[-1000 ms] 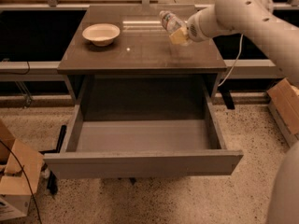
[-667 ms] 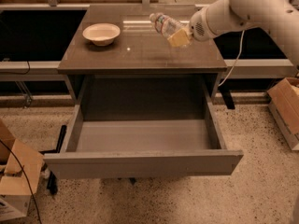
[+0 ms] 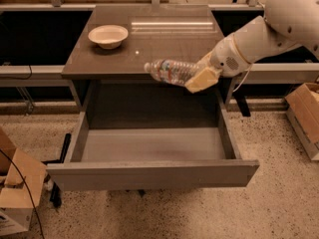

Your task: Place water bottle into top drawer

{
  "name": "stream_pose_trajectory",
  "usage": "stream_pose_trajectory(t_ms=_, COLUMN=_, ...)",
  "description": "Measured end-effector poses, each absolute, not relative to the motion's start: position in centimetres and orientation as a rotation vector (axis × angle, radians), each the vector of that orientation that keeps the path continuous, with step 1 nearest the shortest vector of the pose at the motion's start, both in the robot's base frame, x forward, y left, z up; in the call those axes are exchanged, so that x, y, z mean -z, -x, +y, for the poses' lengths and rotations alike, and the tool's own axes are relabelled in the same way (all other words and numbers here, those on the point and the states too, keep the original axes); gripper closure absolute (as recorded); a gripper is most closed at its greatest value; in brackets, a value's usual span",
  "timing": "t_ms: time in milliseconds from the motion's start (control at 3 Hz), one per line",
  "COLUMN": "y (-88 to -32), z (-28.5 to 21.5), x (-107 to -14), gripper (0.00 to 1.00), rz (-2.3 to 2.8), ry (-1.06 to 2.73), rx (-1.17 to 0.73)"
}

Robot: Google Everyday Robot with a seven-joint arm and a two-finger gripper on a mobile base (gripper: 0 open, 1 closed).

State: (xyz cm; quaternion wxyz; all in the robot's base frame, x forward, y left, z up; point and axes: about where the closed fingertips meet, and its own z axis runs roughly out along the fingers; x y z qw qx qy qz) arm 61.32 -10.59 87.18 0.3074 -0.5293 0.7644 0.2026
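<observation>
the water bottle (image 3: 172,71) is held sideways, cap toward 9 o'clock, by the gripper (image 3: 199,78) clamped on its base, above the open top drawer (image 3: 149,175); a cream bowl (image 3: 108,35) is seen at 10 o'clock.

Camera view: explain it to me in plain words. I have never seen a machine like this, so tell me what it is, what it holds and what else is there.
There is only one picture. It looks down at a cabinet from the front, and it does not show where the camera is mounted.

The white jointed limb coming in from the right is a robot's arm. At its tip is the gripper, two cream fingers that pinch things. They are shut on a clear plastic water bottle, which lies sideways in the air with its cap pointing left, over the cabinet's front edge.

Below it the top drawer is pulled out, and nothing shows on its floor. A cream bowl stands on the cabinet top. Cardboard boxes sit on the speckled floor at both sides.
</observation>
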Motion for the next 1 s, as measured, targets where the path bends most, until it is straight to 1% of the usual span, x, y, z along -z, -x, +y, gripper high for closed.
stream_pose_trajectory(t_ms=333, y=-59.4, z=-10.8, x=-86.1, gripper=1.0, rz=2.023, ry=1.486, rx=-0.571)
stream_pose_trajectory(t_ms=1000, y=-59.3, z=-9.8, x=-84.4, gripper=1.0, rz=2.031, ry=1.55, rx=-0.559)
